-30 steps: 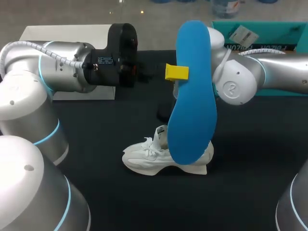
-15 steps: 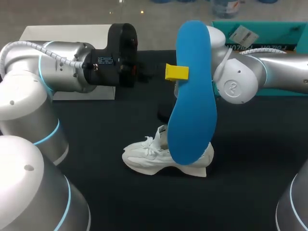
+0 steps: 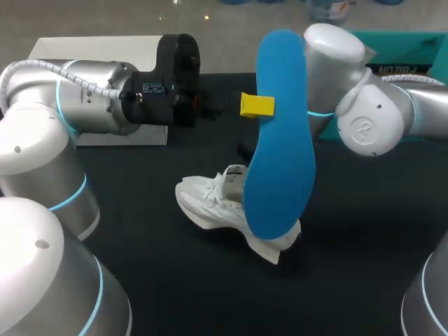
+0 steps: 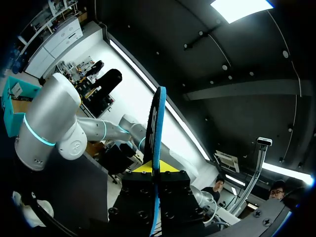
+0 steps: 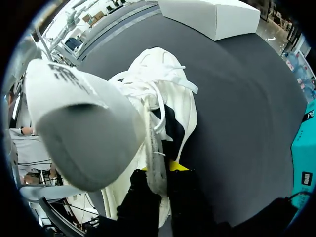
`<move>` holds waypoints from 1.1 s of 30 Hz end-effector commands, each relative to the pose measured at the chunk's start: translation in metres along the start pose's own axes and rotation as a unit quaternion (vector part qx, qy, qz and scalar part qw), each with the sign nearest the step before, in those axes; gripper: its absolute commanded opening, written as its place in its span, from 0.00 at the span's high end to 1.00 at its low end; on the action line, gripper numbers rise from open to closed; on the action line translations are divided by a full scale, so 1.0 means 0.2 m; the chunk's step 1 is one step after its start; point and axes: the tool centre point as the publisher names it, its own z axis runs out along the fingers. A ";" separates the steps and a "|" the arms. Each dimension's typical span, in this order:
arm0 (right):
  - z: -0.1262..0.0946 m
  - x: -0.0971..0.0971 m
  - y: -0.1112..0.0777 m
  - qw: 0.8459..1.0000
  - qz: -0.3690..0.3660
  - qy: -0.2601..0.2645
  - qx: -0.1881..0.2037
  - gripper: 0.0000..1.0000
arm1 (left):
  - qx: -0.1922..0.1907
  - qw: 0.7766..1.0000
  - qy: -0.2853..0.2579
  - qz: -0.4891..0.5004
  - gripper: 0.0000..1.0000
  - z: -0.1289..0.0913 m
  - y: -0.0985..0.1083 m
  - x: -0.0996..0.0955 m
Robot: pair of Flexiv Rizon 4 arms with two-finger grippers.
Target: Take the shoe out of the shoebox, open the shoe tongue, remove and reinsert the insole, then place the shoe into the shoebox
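Print is present but none of it is legible. There is a small white label on the black wrist housing of the left arm, and dark lettering along the rim of the teal shoebox, partly behind the right arm. In the right wrist view, blurred dark lettering sits on a pale flap of the shoe.

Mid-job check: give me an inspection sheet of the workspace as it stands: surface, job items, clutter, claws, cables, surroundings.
Surface: black table top, shoe held just off it.
Job's things: white shoe held tilted just above the table; blue insole out of the shoe, held upright above it; teal shoebox at the far right.
Clutter: white box at the far left, behind the left arm.
Claws: left claw shut on the insole's edge; right claw shut on the shoe's collar.
Cables: grey hose runs along the left arm, apart from the shoe.
Surroundings: nothing seen reaching over the table.
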 end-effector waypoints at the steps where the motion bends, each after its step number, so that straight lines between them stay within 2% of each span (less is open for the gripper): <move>1: -0.01 0.06 -0.04 0.940 0.213 -0.114 -0.240 1.00 | 0.001 1.000 0.001 0.000 1.00 0.00 0.00 0.00; 2: -0.02 0.07 -0.03 0.935 0.217 -0.122 -0.251 1.00 | 0.001 1.000 0.001 0.000 1.00 0.00 0.00 0.00; 3: -0.03 0.07 -0.02 0.938 0.202 -0.127 -0.253 1.00 | 0.001 1.000 0.001 0.000 1.00 0.00 0.00 0.00; 4: -0.05 0.07 0.02 0.947 0.166 -0.152 -0.230 1.00 | 0.001 1.000 0.001 0.000 1.00 0.00 0.00 0.00; 15: -0.05 0.07 0.02 0.947 0.166 -0.152 -0.230 1.00 | 0.001 1.000 0.001 0.000 1.00 0.00 0.00 0.00; 16: -0.06 0.07 0.02 0.930 0.204 -0.144 -0.270 1.00 | 0.001 1.000 0.001 0.000 1.00 0.00 0.00 0.00; 17: -0.07 0.08 0.03 0.922 0.216 -0.147 -0.285 1.00 | 0.001 1.000 0.001 0.000 1.00 0.00 0.00 0.00; 21: -0.09 0.04 0.01 0.890 0.334 -0.141 -0.276 1.00 | 0.001 1.000 0.001 0.000 1.00 0.00 0.00 0.00; 26: -0.11 0.01 0.03 0.882 0.369 -0.120 -0.267 1.00 | 0.001 1.000 0.001 0.000 1.00 0.00 0.00 0.00; 33: -0.05 -0.03 0.04 0.887 0.396 -0.086 -0.224 1.00 | 0.001 1.000 0.001 0.000 1.00 0.00 0.00 0.00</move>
